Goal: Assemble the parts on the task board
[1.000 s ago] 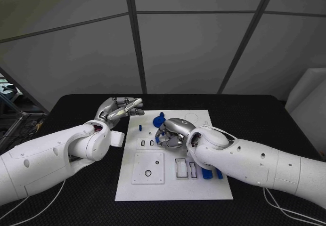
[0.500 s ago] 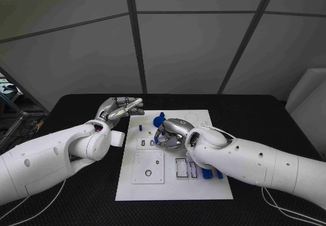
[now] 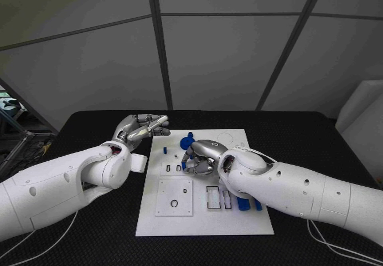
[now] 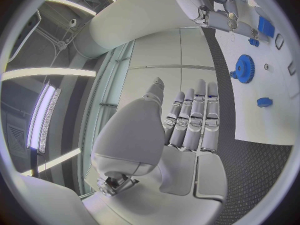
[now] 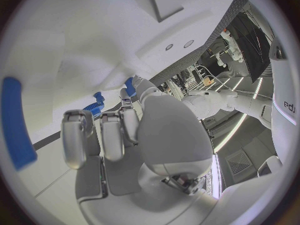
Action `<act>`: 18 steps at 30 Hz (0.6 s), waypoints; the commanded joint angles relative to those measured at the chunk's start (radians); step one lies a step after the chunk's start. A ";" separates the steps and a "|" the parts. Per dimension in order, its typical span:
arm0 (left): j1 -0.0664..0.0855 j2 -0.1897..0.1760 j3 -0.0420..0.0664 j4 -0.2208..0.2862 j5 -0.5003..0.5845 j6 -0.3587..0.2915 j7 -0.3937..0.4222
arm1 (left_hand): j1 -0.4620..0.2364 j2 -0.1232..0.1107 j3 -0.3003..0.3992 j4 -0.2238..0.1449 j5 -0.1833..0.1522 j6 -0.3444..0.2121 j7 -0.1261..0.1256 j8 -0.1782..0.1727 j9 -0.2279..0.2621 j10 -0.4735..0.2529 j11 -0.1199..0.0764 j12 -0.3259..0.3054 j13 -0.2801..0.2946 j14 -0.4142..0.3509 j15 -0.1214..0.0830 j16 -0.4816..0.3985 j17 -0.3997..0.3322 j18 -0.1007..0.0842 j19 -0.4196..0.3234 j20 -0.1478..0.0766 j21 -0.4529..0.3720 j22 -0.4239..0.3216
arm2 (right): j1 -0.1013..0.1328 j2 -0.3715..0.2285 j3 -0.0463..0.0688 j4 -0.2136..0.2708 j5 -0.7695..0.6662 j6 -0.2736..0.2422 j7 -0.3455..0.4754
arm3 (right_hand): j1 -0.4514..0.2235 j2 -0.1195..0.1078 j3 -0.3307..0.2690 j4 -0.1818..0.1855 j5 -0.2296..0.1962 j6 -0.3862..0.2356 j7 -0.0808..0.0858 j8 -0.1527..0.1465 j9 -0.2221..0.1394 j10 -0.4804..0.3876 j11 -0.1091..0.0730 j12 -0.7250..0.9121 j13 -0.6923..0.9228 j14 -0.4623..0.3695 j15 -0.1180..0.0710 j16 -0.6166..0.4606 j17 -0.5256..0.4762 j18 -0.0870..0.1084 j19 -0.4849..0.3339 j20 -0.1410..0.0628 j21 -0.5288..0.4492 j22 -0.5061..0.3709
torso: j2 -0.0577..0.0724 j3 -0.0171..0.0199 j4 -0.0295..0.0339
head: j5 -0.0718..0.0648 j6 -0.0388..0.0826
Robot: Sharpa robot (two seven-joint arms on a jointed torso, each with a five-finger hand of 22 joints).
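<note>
The white task board (image 3: 203, 221) lies in the middle of the black table. My right hand (image 3: 203, 158) is low over the board's upper middle. Its fingers (image 5: 103, 135) curl down around a small blue part (image 3: 185, 164), also the blue part (image 5: 97, 103) by the fingertips. A blue gear (image 3: 187, 142) stands just beyond that hand, the same blue gear (image 4: 244, 67) seen from the left wrist. A small blue peg (image 3: 165, 149) stands left of it. My left hand (image 3: 142, 128) hovers off the board's far left corner, fingers (image 4: 190, 122) straight, holding nothing.
Two blue bars (image 3: 249, 204) lie on the board's right side next to two rectangular slots (image 3: 218, 198). A square inset plate (image 3: 175, 197) with holes sits at the board's lower left. A long blue piece (image 5: 15, 122) lies on the board beside my right hand.
My right hand has crept slightly to the left over the small blue part. The left hand has stayed where it was.
</note>
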 commanded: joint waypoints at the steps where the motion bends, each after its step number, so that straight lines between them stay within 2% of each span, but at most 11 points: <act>1: 0.002 0.001 0.001 0.000 -0.005 0.005 0.001 | -0.003 0.006 -0.006 0.000 -0.006 0.000 0.005 -0.006 0.000 -0.003 0.002 -0.004 -0.001 -0.005 0.001 -0.005 0.001 -0.018 -0.001 0.007 -0.003 -0.002 | -0.002 0.000 -0.003 -0.003 -0.012 0.033 -0.013 | -0.013 -0.005 0.004 -0.002 -0.006 -0.011 0.000 -0.008 -0.004 -0.008 0.001 -0.009 0.030 0.070 0.001 -0.006 0.112 0.004 0.016 -0.002 -0.005 0.157 | 0.000 0.0001 0.0006 | 0.000 0.000; 18: 0.002 0.003 0.001 0.000 -0.005 0.006 0.000 | -0.003 0.006 -0.006 0.000 -0.006 -0.001 0.006 -0.007 0.000 -0.004 0.002 -0.004 -0.001 -0.006 0.001 -0.006 0.002 -0.018 -0.001 0.007 -0.003 -0.002 | -0.002 -0.001 -0.003 -0.002 -0.012 0.020 -0.013 | -0.031 -0.021 0.005 -0.001 -0.009 -0.042 0.013 -0.028 -0.012 -0.023 0.013 -0.025 0.016 0.069 0.010 -0.009 0.107 0.006 0.010 0.006 -0.010 0.150 | 0.000 -0.0002 0.0004 | 0.000 0.000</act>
